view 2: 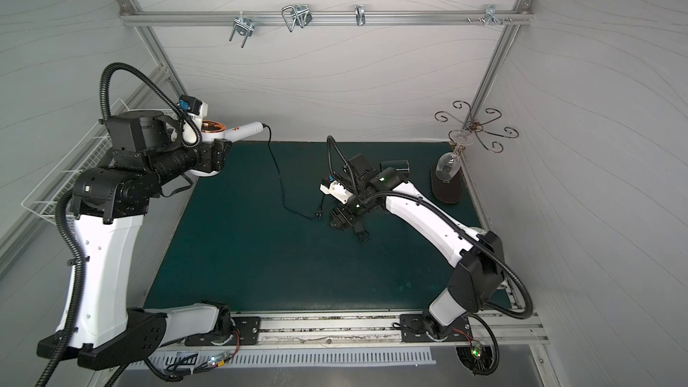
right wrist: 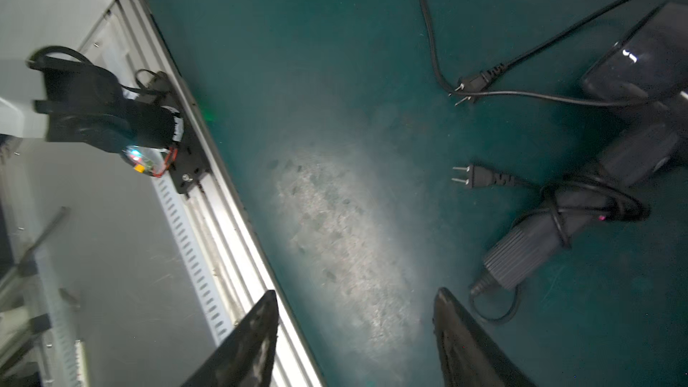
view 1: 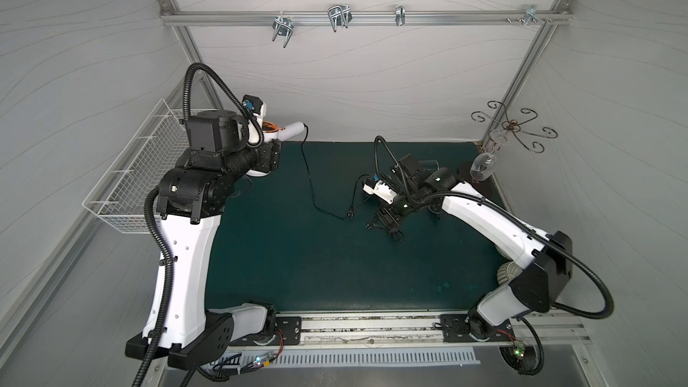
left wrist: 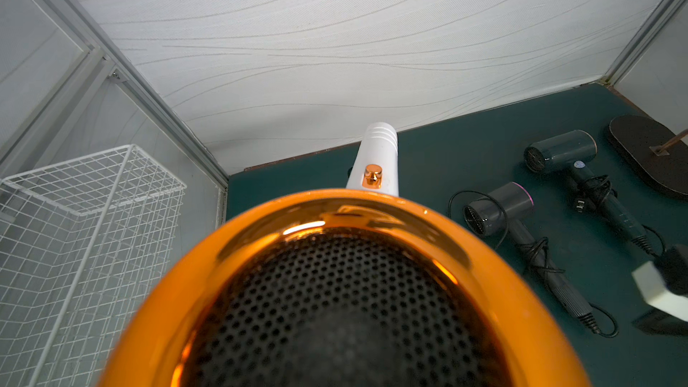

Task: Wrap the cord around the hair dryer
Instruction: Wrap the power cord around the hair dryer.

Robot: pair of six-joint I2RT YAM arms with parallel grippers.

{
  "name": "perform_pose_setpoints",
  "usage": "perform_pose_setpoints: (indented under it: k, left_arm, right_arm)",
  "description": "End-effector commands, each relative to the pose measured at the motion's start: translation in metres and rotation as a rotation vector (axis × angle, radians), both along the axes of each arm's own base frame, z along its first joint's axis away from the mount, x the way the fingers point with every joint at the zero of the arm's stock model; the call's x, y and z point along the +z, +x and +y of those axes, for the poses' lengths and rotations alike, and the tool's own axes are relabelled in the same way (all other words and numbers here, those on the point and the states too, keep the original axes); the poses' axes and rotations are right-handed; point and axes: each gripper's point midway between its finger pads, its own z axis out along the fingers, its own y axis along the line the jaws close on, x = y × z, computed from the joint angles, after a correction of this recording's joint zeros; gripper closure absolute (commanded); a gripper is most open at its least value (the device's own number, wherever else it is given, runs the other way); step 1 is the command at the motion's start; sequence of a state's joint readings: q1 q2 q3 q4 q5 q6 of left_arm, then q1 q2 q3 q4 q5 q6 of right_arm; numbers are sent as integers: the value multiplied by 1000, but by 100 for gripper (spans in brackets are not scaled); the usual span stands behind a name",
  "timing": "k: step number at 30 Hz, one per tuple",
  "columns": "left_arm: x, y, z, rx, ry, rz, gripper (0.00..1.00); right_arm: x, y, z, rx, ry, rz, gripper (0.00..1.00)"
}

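Note:
The hair dryer [view 1: 292, 131] [view 2: 244, 131] is white with a copper-orange ring [left wrist: 335, 206]. It is held up at the back left with its handle [left wrist: 376, 158] pointing right. My left gripper [view 1: 271, 154] [view 2: 214, 156] is shut on its head; the fingers are hidden in the left wrist view. The black cord [view 1: 309, 176] [view 2: 279, 180] hangs from the handle's end and trails across the green mat to a plug [view 1: 350, 214] [view 2: 317, 214]. Just right of that plug, my right gripper [view 1: 381, 227] [right wrist: 357, 292] hovers low over the mat, open and empty.
Two dark hair dryers [left wrist: 499, 206] [left wrist: 562, 150] lie at the mat's right, each with its cord wound on its handle [right wrist: 580, 214]. A wine glass [view 1: 484, 165] hangs from a scrolled stand at the back right. A white wire basket [view 1: 130, 176] is on the left wall.

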State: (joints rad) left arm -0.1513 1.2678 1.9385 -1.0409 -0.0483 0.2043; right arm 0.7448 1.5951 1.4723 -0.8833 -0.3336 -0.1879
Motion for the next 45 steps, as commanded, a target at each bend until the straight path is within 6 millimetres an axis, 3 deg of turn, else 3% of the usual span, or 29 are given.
perform_pose_setpoints:
  k: [1, 5, 10, 13, 17, 24, 34, 45]
  left_arm:
    - [30, -1, -7, -37, -39, -119, 100]
    - [25, 1, -13, -59, -81, -111, 100]
    - [53, -2, -17, -79, -124, -221, 100]
    - [59, 1, -20, -99, -110, -218, 100]
    - [60, 2, -20, -99, -102, -227, 100]
    - [53, 2, -25, -120, -123, -209, 100]
    - [52, 4, -34, -158, -168, -204, 100]
    - [57, 4, -35, -163, -182, -217, 100]
  right_arm:
    - [-20, 30, 22, 146, -2, -195, 33]
    - [-49, 49, 43, 227, -35, -198, 33]
    - [-80, 52, 68, 311, -61, -207, 28]
    - [-91, 60, 77, 357, -89, -273, 28]
    - [-108, 84, 68, 407, -161, -339, 27]
    - [-91, 98, 77, 550, -88, -573, 22]
    - [-114, 107, 64, 710, -142, -609, 21]
    - [-147, 133, 49, 733, -228, -597, 26]
